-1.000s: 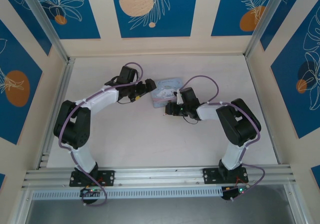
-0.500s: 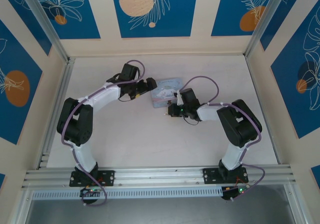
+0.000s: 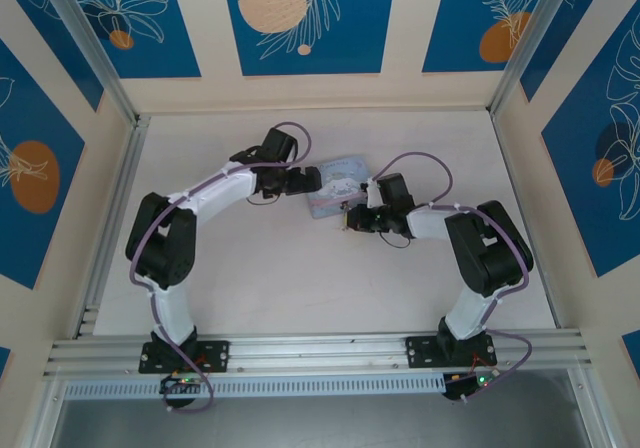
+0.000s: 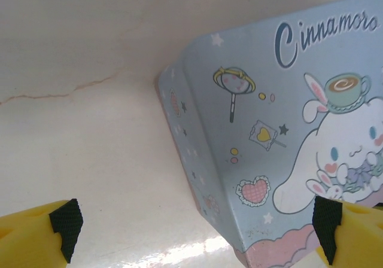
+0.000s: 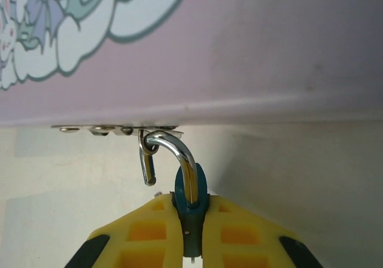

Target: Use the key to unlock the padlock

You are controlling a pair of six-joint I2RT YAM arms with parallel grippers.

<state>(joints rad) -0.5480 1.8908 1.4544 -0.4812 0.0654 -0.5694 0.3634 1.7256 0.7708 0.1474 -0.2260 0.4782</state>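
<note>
Left arm (image 3: 215, 193) is reaching from its near-left base toward the far centre, elbow bent. Left gripper (image 3: 312, 180) is standing open, yellow fingers (image 4: 36, 239) spread wide apart. Right arm (image 3: 480, 253) is folding leftward, wrist low over the worktop. Right gripper (image 5: 190, 215) is clamping the padlock (image 5: 190, 191) between closed fingers.

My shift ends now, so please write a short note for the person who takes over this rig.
Left hand: open, facing a corner of the tin, holding nothing.
Right hand: shut on the padlock body.
The padlock hangs by its shackle from the hasp on the tin.
Done: padlock gripped.
To do: draw the open shackle out of the hasp. The shackle is released.
</note>
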